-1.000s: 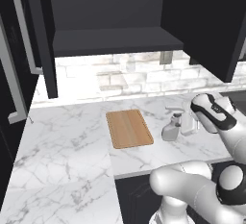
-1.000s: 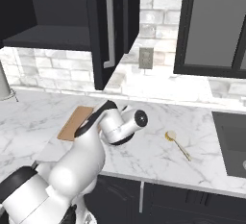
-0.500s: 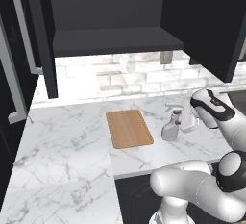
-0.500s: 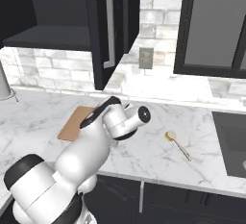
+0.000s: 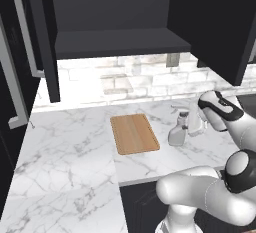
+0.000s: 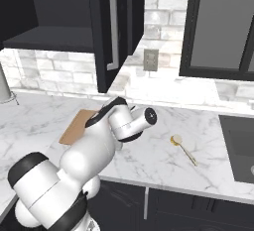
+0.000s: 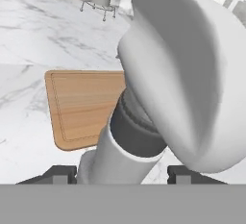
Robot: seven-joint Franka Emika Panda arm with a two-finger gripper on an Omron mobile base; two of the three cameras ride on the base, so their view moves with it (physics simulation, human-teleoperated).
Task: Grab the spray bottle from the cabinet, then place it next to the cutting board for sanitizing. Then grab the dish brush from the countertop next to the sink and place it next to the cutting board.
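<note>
Gripper (image 7: 122, 172) straddles the spray bottle (image 5: 178, 129), tips parted on either side of the body with visible gaps, so it reads as released, not clamped. The bottle stands upright on the countertop (image 5: 75, 152) just beside the cutting board (image 5: 134, 133), on its sink-ward side, mid-depth between front edge and wall. Risk: pulling back off-axis could let a finger clip the trigger head and tip the bottle onto the board. Dish brush (image 6: 181, 145) lies further along toward the sink (image 6: 238, 143), well apart; thin handle, easy to nudge or mis-grip. Cabinet (image 5: 120, 42) open above, back edge
</note>
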